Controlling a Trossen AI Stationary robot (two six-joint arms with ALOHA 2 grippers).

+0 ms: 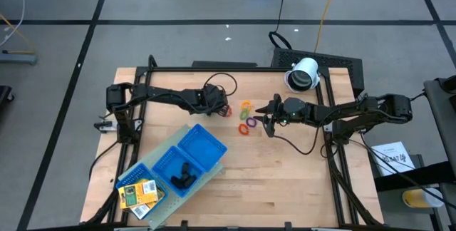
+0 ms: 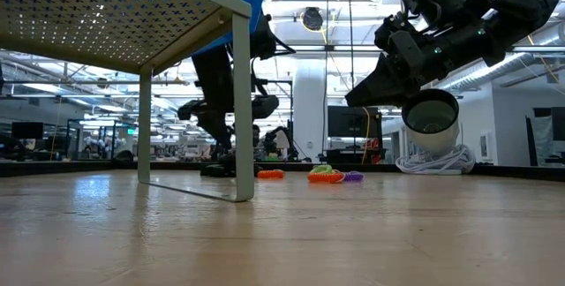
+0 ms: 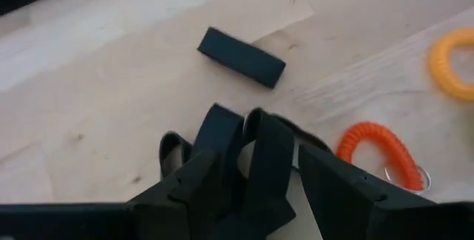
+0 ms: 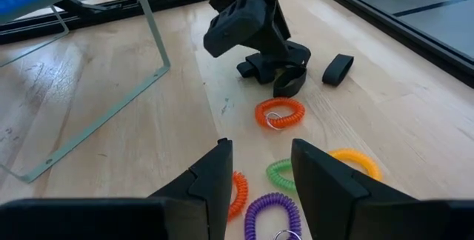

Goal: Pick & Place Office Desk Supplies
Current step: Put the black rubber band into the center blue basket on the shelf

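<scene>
- Left end effector [image 1: 216,105] was part open above a black clip [image 3: 244,158] on the tabletop [image 1: 285,181]; pick step, lift to blue tray [image 1: 201,145] judged next
- Right end effector [image 1: 268,120] hovered part open, empty, above coil rings [image 1: 246,117]

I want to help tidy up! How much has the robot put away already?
Done: the yellow packs and some black clips are in the blue tray. In hand: nothing yet; the left tool is part open above a black clip. Left: the coil rings and another black piece lie on the table; the right tool hovers open over the rings.
</scene>
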